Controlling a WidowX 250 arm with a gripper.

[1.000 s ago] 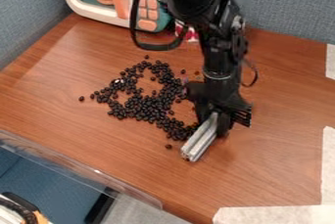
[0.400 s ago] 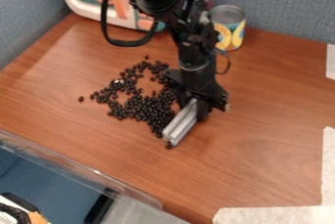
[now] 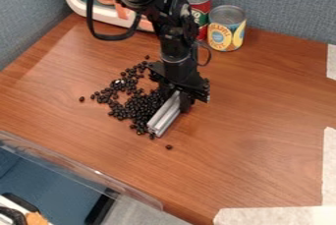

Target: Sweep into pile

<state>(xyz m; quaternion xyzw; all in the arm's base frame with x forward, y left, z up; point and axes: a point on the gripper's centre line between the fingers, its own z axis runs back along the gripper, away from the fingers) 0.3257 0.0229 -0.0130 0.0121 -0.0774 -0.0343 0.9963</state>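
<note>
Black, glossy beans (image 3: 140,108) lie loosely clustered on your brown wooden table (image 3: 263,121), against a long silvery bar (image 3: 164,115). Your black two-finger gripper (image 3: 180,100) grips the bar, fingers closed around it.

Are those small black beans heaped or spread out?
Spread out: the small black beans lie in a ragged patch, with strays apart.

The tabletop (image 3: 263,121) offers passage between the silver bar (image 3: 164,114) and white strips (image 3: 330,170), but two cans (image 3: 226,35) block the back.
</note>
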